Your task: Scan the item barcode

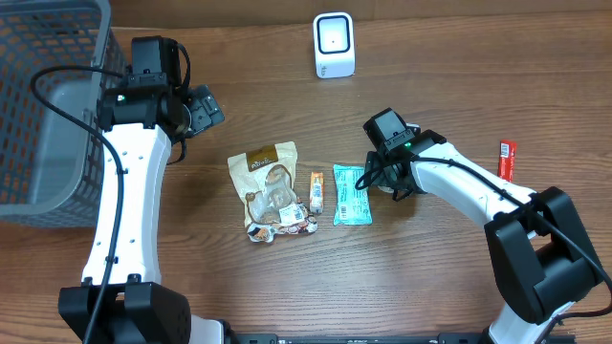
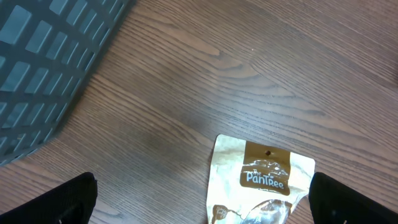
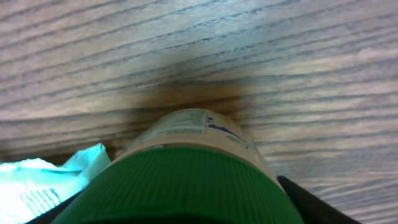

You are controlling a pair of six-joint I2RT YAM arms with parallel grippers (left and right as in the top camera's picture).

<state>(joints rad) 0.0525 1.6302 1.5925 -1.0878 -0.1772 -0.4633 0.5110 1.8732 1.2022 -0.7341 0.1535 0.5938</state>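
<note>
Two arms reached over a wood-grain table [image 1: 459, 76]. The right gripper [image 1: 384, 178] sat low over a small jar [image 3: 180, 124] with a pale label and a ribbed green lid [image 3: 180, 180]. The jar rested on the table just right of a teal packet [image 1: 351, 194], whose corner showed beside it in the right wrist view. Dark fingers [image 3: 305, 202] flanked the lid on both sides, set wide. Whether they pressed on it or merely stood around it could not be told.

A white barcode scanner [image 1: 334, 44] stood near the far edge of the table, well apart from the jar.

The left gripper [image 1: 199, 108] hung with its fingers spread fully and nothing between them, near a grey mesh basket [image 1: 48, 105]. Its camera looked down on the top of a white Pan Tree pouch [image 2: 264, 177] with a brown label. A small orange snack bar [image 1: 316, 191] lay between that pouch and the teal packet. A red wrapper [image 1: 506, 160] lay off to the right, beyond the right arm.
</note>
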